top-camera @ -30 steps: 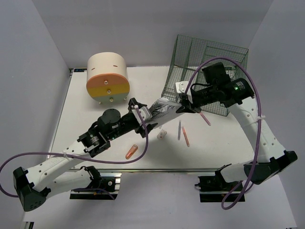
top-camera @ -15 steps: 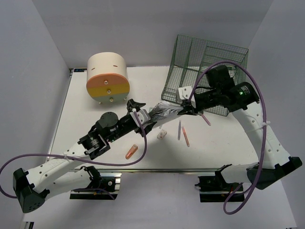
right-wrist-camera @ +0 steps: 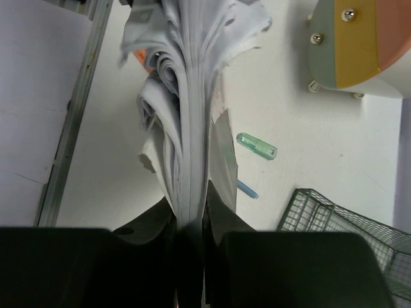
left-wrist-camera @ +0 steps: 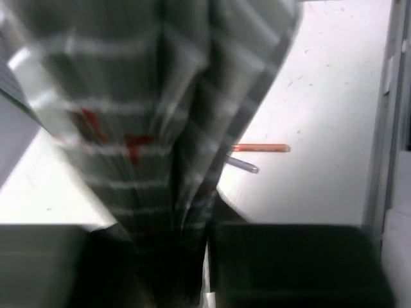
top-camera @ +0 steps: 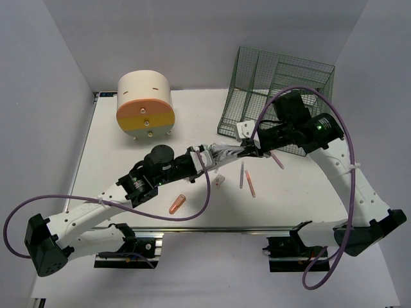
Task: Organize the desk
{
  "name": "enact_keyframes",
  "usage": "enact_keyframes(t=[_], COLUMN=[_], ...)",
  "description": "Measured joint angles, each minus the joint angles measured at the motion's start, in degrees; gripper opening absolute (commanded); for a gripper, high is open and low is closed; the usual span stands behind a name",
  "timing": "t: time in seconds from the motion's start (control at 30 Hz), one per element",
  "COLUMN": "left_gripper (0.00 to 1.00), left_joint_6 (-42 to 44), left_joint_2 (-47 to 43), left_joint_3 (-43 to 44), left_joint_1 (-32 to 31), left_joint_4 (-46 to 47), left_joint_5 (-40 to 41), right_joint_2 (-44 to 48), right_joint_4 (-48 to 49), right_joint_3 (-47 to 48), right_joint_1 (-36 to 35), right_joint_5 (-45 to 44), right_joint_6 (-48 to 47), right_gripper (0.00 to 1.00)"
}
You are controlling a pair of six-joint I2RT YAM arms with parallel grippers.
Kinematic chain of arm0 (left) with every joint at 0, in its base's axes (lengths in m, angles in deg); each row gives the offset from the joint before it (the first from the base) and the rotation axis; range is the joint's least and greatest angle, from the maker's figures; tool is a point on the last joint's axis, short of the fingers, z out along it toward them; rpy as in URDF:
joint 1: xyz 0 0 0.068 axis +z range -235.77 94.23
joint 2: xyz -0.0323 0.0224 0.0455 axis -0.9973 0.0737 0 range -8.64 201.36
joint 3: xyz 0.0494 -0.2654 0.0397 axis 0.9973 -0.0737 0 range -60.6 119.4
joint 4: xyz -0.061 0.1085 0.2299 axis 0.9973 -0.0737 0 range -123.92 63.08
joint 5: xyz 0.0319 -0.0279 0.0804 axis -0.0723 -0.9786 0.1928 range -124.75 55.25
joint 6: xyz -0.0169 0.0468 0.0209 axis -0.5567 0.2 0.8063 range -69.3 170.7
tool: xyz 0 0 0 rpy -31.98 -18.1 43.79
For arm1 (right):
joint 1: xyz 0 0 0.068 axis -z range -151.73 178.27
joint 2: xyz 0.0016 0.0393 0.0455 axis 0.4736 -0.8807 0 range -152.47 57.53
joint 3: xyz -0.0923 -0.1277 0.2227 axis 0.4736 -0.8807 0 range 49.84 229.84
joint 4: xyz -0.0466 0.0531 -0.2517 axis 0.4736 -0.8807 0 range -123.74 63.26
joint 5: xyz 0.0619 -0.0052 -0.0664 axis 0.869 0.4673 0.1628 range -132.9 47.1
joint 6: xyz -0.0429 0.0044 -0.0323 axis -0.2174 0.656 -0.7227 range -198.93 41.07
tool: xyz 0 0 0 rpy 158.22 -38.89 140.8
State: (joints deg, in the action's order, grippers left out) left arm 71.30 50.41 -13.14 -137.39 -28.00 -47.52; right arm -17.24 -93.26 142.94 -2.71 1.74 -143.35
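Both pincers pinch one paper bundle [top-camera: 225, 152] from opposite ends, held above the middle of the table [top-camera: 302, 192]. The left pincer [top-camera: 207, 158] is clamped on one end and the right pincer [top-camera: 248, 149] on the other. The green wire rack [top-camera: 276, 96] stands close behind the right pincer. A pink pen [top-camera: 277, 160] lies just beside that pincer, with a grey pen [top-camera: 242, 174] and an orange pen [top-camera: 250, 186] nearer the front rail [top-camera: 218, 226]. The round drawer box [top-camera: 145, 104] sits well apart from the left pincer, and an orange capsule [top-camera: 177, 204] lies on that pincer's rail side. The right wrist view alone shows a green capsule [right-wrist-camera: 257, 146] beside the sheets (the left wrist view is badly blurred). Bare table lies open between the pens and the rail.
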Motion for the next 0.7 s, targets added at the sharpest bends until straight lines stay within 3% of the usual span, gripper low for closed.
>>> enact_keyframes(t=[0.13, 0.3, 0.33, 0.37, 0.43, 0.47, 0.5, 0.57, 0.7], left_gripper=[0.00, 0.00, 0.00, 0.00, 0.00, 0.00, 0.00, 0.00, 0.00], left_joint_6=[-0.3, -1.1, -1.6, -2.4, -4.5, -5.7, -6.9, -8.9, -12.5], left_joint_2=[-0.4, -1.3, -1.3, -1.3, -1.3, -1.3, -1.2, -1.1, -1.2], left_joint_3=[0.2, 0.2, 0.3, 0.4, 1.8, 2.5, 3.5, 5.0, 6.8], left_joint_1=[0.0, -0.1, -0.1, -0.1, -0.1, 0.0, 0.0, 0.0, 0.1], left_joint_4=[-0.6, -1.6, -1.8, -2.3, -4.5, -5.6, -7.0, -8.7, -9.1], left_joint_5=[-0.2, -0.1, -0.1, -0.1, 0.4, 0.8, 1.5, 3.4, 8.3], right_joint_2=[1.0, 1.4, 1.4, 1.4, 1.7, 2.1, 2.6, 3.5, 6.5], right_joint_4=[2.6, 3.8, 4.2, 4.7, 6.6, 8.2, 9.9, 12.5, 19.6], right_joint_3=[-1.2, -1.4, -1.5, -1.7, -2.3, -2.7, -3.0, -3.1, -3.4], right_joint_1=[-0.2, -0.6, -0.7, -0.7, -0.6, -0.5, -0.5, -0.5, -0.5], right_joint_5=[-0.9, -1.0, -1.1, -1.2, -1.7, -2.3, -3.1, -5.0, -11.2], right_joint_6=[1.4, 3.5, 4.3, 5.4, 8.5, 9.9, 11.5, 14.9, 22.7], right_gripper=[0.00, 0.02, 0.15, 0.39, 0.59, 0.62, 0.74, 0.86, 0.89])
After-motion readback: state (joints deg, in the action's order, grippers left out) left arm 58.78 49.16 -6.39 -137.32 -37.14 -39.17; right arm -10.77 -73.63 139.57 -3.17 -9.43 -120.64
